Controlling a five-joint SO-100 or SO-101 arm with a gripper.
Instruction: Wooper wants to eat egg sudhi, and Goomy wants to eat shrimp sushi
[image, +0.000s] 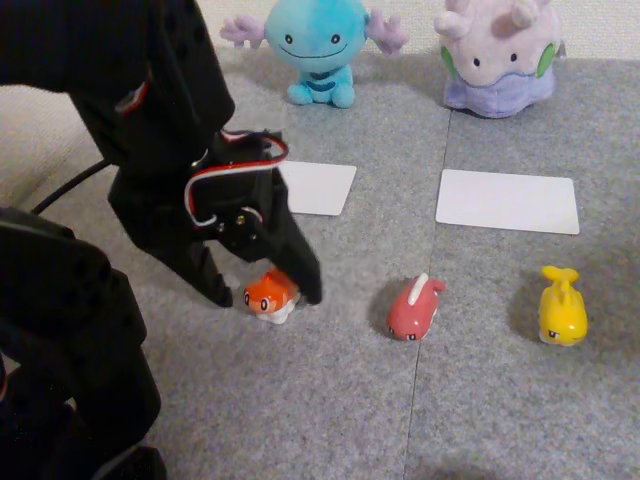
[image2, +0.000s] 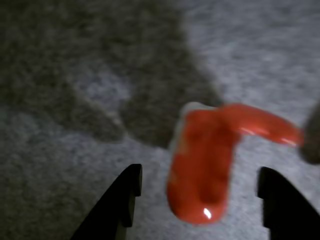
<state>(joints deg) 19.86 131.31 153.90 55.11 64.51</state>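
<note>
Shrimp sushi (image: 271, 296) sits on the grey carpet at the left of the other view, and my gripper (image: 268, 295) is down around it, one black finger on each side with the jaws spread wider than the figure. From the wrist view I see the orange body (image2: 202, 167) lying between the two fingertips (image2: 127, 187), nearer the left one but with carpet showing on both sides, so I read the gripper as closing and not yet pressing on it. Its forked tail points up and to the right in that view, which is blurred.

To the right of it in the other view lies a dark pink-red figure (image: 413, 308), and further right the egg sudhi (image: 562, 307), both well apart from the gripper. Two white cards lie behind them: one (image: 318, 187) half hidden by the arm, one (image: 507, 201) in full sight. Wooper (image: 318, 45) sits at the back behind the left card, Goomy (image: 497, 58) behind the right card.
</note>
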